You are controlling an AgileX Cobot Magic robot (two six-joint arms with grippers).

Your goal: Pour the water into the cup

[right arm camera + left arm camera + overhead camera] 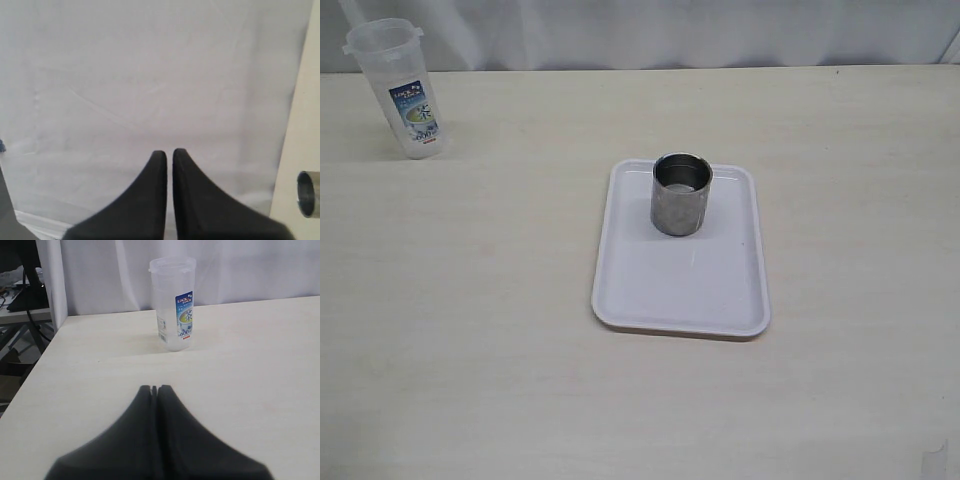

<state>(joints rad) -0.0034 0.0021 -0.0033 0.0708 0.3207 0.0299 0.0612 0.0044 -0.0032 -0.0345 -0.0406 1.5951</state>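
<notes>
The cup (681,194), a small shiny steel cylinder with a dark inside, stands upright on the far part of a white tray (680,290). The cup (308,193) also shows at the edge of the right wrist view. My left gripper (154,388) is shut with nothing in it, well above the table and well short of the plastic container (173,303). My right gripper (170,151) is shut and empty, facing a white curtain beside the table. Neither gripper shows in the exterior view. Whether the container holds water I cannot tell.
The tall translucent container (402,88) with a blue-green label stands upright at the table's far left corner. A white curtain (670,30) hangs behind the pale wooden table (470,300). Off the table's left edge are dark cables and a stand (20,315).
</notes>
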